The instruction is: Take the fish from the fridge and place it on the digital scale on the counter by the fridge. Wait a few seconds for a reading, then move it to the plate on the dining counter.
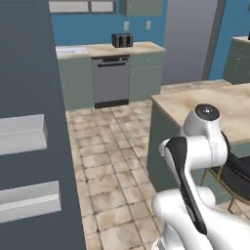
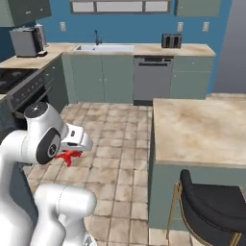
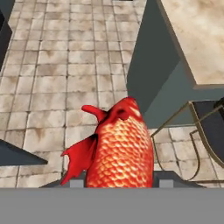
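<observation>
A red-orange fish stands scaly and upright in the hand view, with my gripper shut on its lower body. In the right base view its red fins poke out under the white hand, above the tiled floor. The beige marbled dining counter lies ahead and to the right of the fish. The fridge door, dark slate with pale grey shelves, fills the left of the left base view. The digital scale, its counter and the plate are out of view.
A black chair with gold legs is tucked against the island's near side. Along the blue back wall run a worktop with a sink, a toaster and a dishwasher. A dark stove stands at left. Tiled floor lies open between.
</observation>
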